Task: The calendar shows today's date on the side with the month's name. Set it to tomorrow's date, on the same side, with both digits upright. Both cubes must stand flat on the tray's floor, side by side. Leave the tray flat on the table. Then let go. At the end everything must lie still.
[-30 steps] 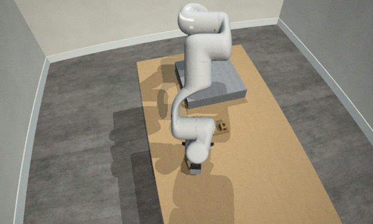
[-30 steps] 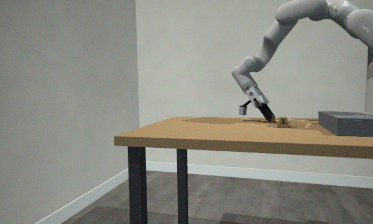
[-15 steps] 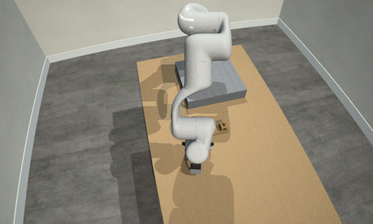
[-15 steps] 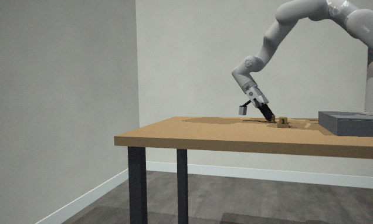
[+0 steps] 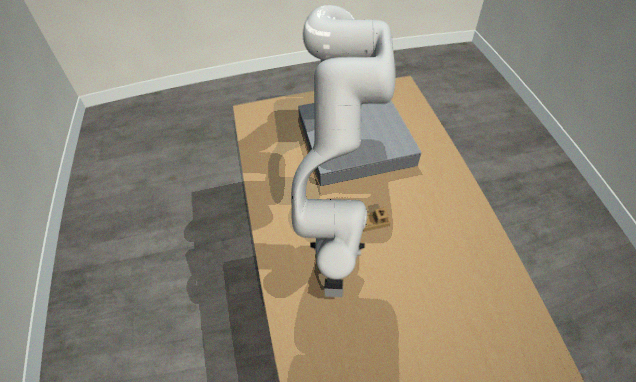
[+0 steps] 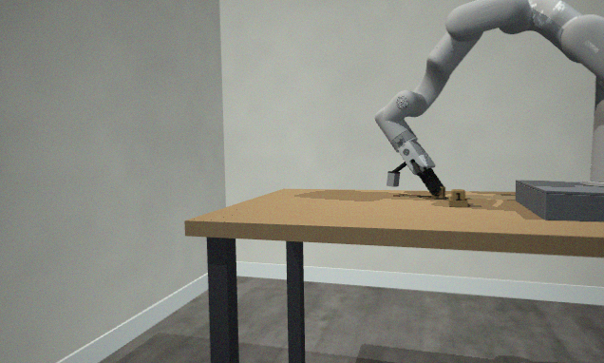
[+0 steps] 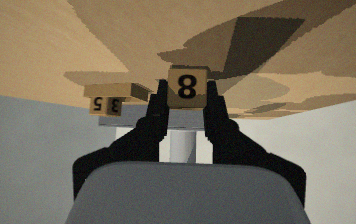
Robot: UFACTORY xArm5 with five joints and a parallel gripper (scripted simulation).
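Observation:
My gripper (image 6: 437,193) (image 7: 186,92) is shut on a wooden cube (image 6: 443,192) (image 7: 175,90), low over or on the table. An 8 shows on the cube's face in the wrist view; contact with the table cannot be told. The small wooden tray (image 5: 376,227) (image 6: 459,204) (image 7: 107,90) lies on the table beside the gripper. The other cube (image 5: 381,215) (image 6: 459,196) (image 7: 105,106) stands in the tray. It shows a 1 in the exterior view, and a 5 and a 3, upside down in the picture, in the wrist view. The arm hides the fingertips in the top view.
A raised grey slab (image 5: 387,129) (image 6: 570,205) lies at the arm's base, behind the tray. The wooden table (image 5: 450,284) (image 6: 332,213) has its left edge (image 5: 257,271) near the gripper in the top view. The arm's shadows cover the area around the tray.

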